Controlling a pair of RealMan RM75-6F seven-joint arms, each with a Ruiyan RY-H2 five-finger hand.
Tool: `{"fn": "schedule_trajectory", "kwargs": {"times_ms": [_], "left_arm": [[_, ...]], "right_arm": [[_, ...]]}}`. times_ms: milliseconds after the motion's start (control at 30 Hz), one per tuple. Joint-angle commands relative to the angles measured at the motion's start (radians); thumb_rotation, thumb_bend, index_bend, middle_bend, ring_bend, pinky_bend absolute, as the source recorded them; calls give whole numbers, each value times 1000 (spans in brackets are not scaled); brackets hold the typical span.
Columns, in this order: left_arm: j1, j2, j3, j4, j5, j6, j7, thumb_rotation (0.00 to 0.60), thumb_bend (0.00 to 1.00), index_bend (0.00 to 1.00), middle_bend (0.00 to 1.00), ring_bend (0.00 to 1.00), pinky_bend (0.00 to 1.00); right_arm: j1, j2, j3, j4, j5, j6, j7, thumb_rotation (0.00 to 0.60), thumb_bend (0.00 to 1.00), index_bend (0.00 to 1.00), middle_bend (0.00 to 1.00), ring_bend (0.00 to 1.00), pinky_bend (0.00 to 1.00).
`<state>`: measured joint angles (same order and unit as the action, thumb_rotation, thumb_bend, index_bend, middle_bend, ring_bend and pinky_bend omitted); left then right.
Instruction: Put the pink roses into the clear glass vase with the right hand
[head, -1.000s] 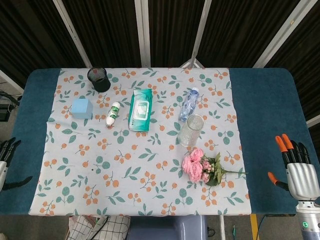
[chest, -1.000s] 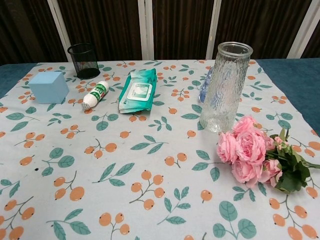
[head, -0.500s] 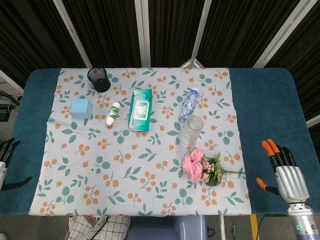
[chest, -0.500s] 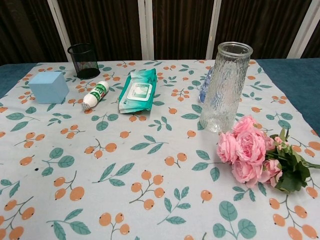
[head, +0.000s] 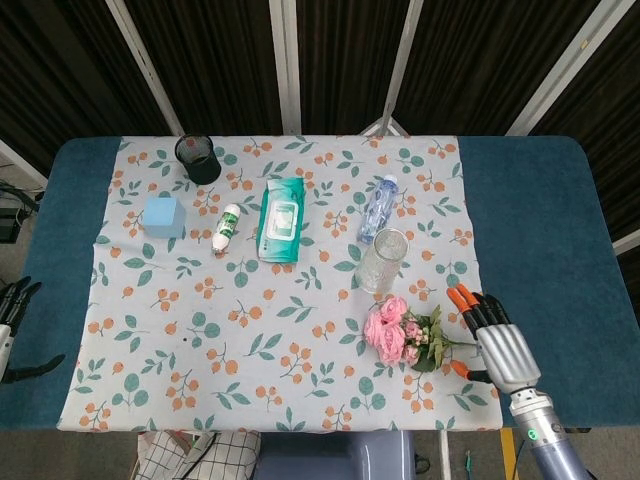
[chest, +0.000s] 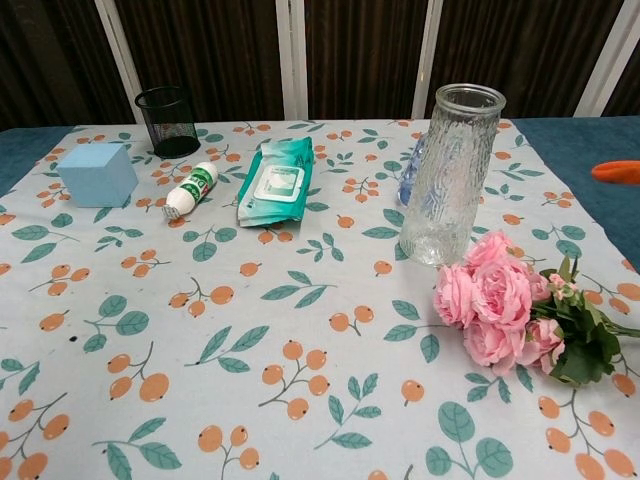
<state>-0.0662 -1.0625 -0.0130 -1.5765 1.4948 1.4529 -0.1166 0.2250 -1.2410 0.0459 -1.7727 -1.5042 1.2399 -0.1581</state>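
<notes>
The pink roses (head: 392, 330) (chest: 492, 299) lie on the floral cloth at the front right, their green stems pointing right. The clear glass vase (head: 381, 261) (chest: 449, 175) stands upright just behind them. My right hand (head: 496, 340) is open, with orange fingertips spread, close to the right of the stem ends and not touching them; in the chest view only an orange fingertip (chest: 616, 171) shows at the right edge. My left hand (head: 12, 318) hangs open at the far left edge, off the cloth.
A water bottle (head: 378, 208) lies behind the vase. A green wipes pack (head: 281, 219), a small white bottle (head: 227, 228), a blue box (head: 164, 216) and a black mesh cup (head: 198, 158) sit at the back left. The blue table (head: 540, 210) borders the cloth.
My right hand has moved left from the table's right edge to just beside the rose stems. The roses, the vase and the left hand have not moved.
</notes>
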Motion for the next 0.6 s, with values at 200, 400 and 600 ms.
{"fn": "schedule_trajectory", "kwargs": {"times_ms": [200,400,600], "left_arm": [[-3,3,2,3,2,-6,-12,600,0,0,0,0,0],[-6,4,-1,7,3,-7,-21,600,0,0,0,0,0],[-7,4,-2,13,2,-9,-29,600,0,0,0,0,0]], "right_arm": [[51,-103,9,41,77,-86,-65,600,243,5,83,63,21],[80,-172,16,88,105,-120,-94,600,243,61,118,90,28],[102,-239,31,145,137,-136,-103,600,242,154,203,159,80]]}}
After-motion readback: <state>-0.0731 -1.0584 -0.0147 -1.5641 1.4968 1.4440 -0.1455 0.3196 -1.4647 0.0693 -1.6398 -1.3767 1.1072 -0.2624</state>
